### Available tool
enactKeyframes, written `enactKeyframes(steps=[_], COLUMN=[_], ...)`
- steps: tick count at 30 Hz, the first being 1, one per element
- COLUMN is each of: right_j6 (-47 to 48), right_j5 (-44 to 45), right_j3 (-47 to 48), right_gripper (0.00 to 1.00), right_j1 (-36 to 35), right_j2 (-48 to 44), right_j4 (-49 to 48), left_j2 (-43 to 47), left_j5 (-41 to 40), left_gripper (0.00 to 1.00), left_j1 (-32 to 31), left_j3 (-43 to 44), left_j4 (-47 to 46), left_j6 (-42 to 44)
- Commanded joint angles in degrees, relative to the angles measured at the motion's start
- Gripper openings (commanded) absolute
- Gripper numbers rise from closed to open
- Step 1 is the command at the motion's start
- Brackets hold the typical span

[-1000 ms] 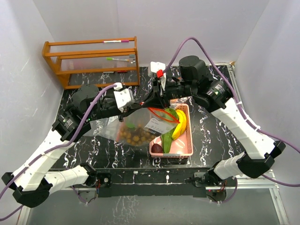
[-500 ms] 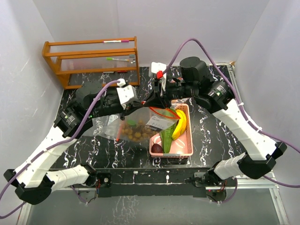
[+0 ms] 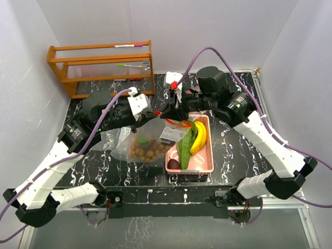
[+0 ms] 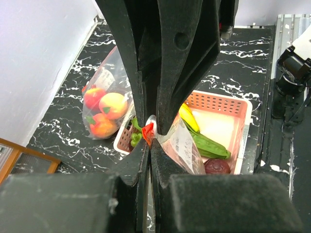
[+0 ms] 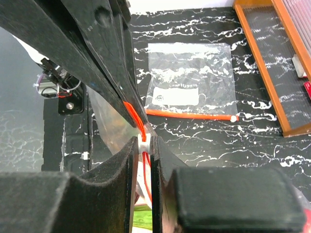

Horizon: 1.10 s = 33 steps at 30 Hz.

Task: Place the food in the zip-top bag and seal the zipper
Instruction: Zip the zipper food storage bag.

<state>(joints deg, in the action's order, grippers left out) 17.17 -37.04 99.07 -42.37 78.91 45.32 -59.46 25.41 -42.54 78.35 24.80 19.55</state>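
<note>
Top view, centre: holding zip-top bag (image 3: 148, 137) up off black marble table (image 3: 233, 150) by its red zipper (image 3: 177, 123). Left gripper (image 4: 149, 144): clamped tight on the zipper edge, no gap. Right gripper (image 5: 144, 145): likewise pinched on the zipper at its white slider (image 5: 143, 142), tip to tip with the left one.

Low inside the bag: tan longan bunch (image 3: 145, 151), plus something green, cannot tell what.

Just at 3 o'clock of the bag: pink basket (image 3: 190, 170), overlapped by the bag's right corner; touching or not, cannot tell. In the basket, not bagged: yellow bananas (image 3: 200, 137), green cucumbers (image 3: 185, 145), dark purple fruit (image 3: 174, 164) at its 7 o'clock corner.

Left wrist view, at 9 o'clock: second clear bag (image 4: 112, 77) with orange and red round fruits (image 4: 104, 109), lying on the table next to the basket. Hidden under right arm (image 3: 254, 129) in top view.

At 9 o'clock of the held bag: flat empty bag (image 5: 190, 85) with orange zipper, on the table, partly covered from above by left arm (image 3: 57, 155).

At 11 o'clock of the table: wooden rack (image 3: 101, 65), well apart from the bags.

Both arms meeting over the table's middle, blocking much of the far half.
</note>
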Motion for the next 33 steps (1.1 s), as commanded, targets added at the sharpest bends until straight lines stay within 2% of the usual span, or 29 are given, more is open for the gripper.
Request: enactKeyframes(steps=[1,33], right_j6=[1.1,-0.1], right_j5=[4.4,5.7], right_j3=[-3.1,-21.3], right_gripper=[0.16,0.16], right_j1=[1.0,8.1], right_j2=[-1.7,-5.3], right_j4=[-0.3,-8.1], left_j2=[2.7,4.6], left_j5=[-0.1,-2.6], left_gripper=[0.0,0.0], left_j1=[-0.3,-0.3], left_j3=[4.5,10.3], left_j4=[-2.5,1.5], left_j6=[0.8,3.0])
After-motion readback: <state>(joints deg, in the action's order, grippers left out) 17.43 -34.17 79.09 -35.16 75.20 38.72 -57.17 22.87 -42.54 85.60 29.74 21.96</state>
